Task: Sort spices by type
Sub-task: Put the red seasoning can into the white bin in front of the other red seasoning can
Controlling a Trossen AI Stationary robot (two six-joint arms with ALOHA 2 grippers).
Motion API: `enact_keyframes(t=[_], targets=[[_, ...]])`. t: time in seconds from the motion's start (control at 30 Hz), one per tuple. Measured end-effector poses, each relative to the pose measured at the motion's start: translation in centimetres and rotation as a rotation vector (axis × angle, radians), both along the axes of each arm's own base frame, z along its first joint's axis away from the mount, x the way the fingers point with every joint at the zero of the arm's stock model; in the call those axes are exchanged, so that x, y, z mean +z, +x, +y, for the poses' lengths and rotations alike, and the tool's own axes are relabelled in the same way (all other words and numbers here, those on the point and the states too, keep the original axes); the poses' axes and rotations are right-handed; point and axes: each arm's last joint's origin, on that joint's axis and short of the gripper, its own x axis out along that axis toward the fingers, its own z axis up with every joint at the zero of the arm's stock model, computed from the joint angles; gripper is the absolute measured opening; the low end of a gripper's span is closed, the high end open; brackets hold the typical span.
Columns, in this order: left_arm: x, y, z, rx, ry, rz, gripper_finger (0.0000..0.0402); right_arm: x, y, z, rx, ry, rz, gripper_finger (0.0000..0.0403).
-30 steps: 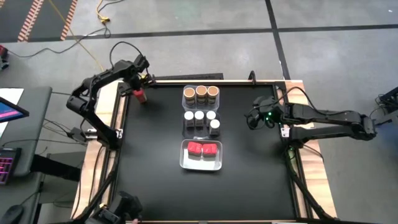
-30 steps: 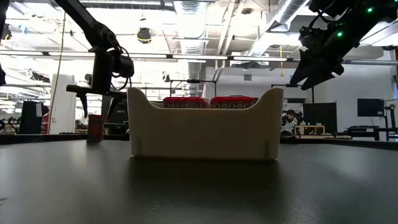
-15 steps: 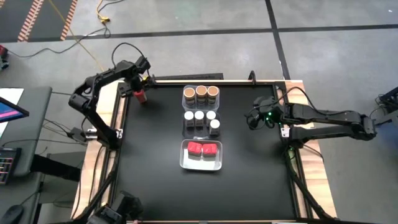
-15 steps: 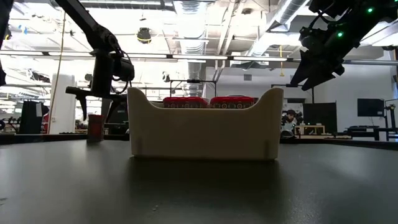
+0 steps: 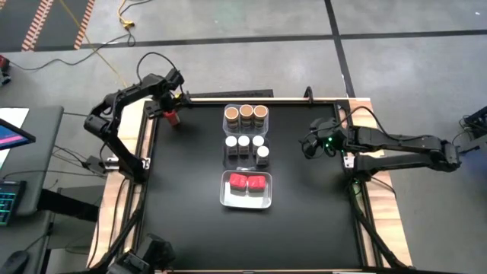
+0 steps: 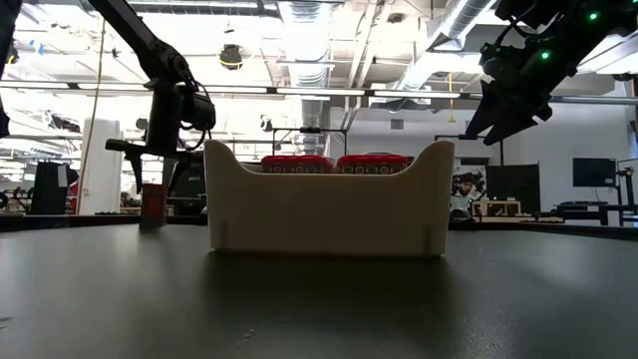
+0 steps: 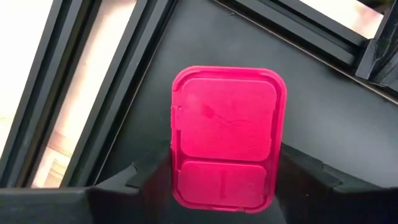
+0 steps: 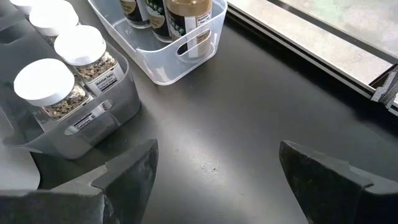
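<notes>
Compared with a second ago, your left gripper (image 5: 172,111) is sitting slightly lower over the lone red-topped jar (image 5: 173,118) at the table's (image 5: 190,228) far left corner, and its fingers are narrowing; nothing else is shifting. In the left wrist view the red-topped jar's square lid (image 7: 227,138) is lying between the two dark fingers (image 7: 143,180), which are standing close on either side, but you cannot tell yet whether they are pressing on it or still just clear.

You are working the pick of the last stray jar. Judging from that view, the lid is sitting slightly skewed to the fingers, so you should be closing slowly and letting the flat sides square up rather than snatching. Grip low enough to catch the body, not only the lid, then lift straight up before travelling.

The destination looks to be the near bin (image 5: 224,199), where two red tops (image 5: 246,183) are already lying. The tan-topped jars (image 5: 246,113) and white-topped jars (image 5: 243,143) are filling the bins beyond it. Your right gripper (image 5: 307,146) is waiting wide and empty, above the table right of the bins.
</notes>
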Motion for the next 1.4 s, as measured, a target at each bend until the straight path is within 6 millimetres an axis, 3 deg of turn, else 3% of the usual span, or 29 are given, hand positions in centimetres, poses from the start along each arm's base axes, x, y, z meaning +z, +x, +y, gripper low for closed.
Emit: enact_keyframes(t=[0.13,0.23,0.47,0.73,0.93,1.13,1.4], targets=[[0.1,0.3,-0.2,-0.07,-0.005,0.014,0.0241,0.0,0.0,0.0,0.0,0.0,0.0,0.0363],[0.7,0.7,-0.7,-0.128,0.012,0.015,0.0233,0.0,0.0,0.0,0.0,0.0,0.0,0.0363],[4.2,1.4,-2.9,-0.323,0.11,0.0,0.0213,0.0,0.0,0.0,0.0,0.0,0.0,0.0363],[10.3,2.1,-7.9,-0.649,0.302,-0.109,0.0225,0.0,0.0,0.0,0.0,0.0,-0.001,0.0363],[12.9,2.8,-12.5,-0.886,0.416,-0.154,0.0218,0.0,0.0,0.0,0.0,-0.001,-0.004,0.0363],[13.7,4.2,-16.1,-1.126,0.459,-0.179,0.0221,0.0,0.0,0.0,0.0,-0.001,-0.004,0.0363],[13.7,6.0,-19.1,-1.343,0.462,-0.202,0.0222,0.0,0.0,0.0,0.0,-0.001,-0.004,0.0363]])
